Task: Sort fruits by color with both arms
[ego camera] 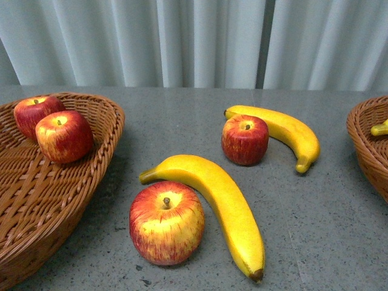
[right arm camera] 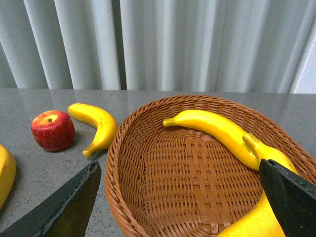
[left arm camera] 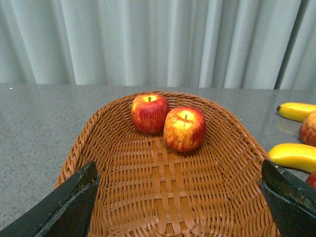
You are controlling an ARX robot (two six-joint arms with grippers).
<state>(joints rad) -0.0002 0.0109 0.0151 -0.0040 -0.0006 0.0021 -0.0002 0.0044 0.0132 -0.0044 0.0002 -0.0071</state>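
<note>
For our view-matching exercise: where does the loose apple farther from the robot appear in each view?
Front view: far apple, right of centre on the table.
Left wrist view: partly cut off at the frame edge.
Right wrist view: on the table, outside the basket, at.
Shared landmark: the banana curving beside it.

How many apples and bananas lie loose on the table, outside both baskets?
Apples: 2
Bananas: 2
Total: 4
</note>
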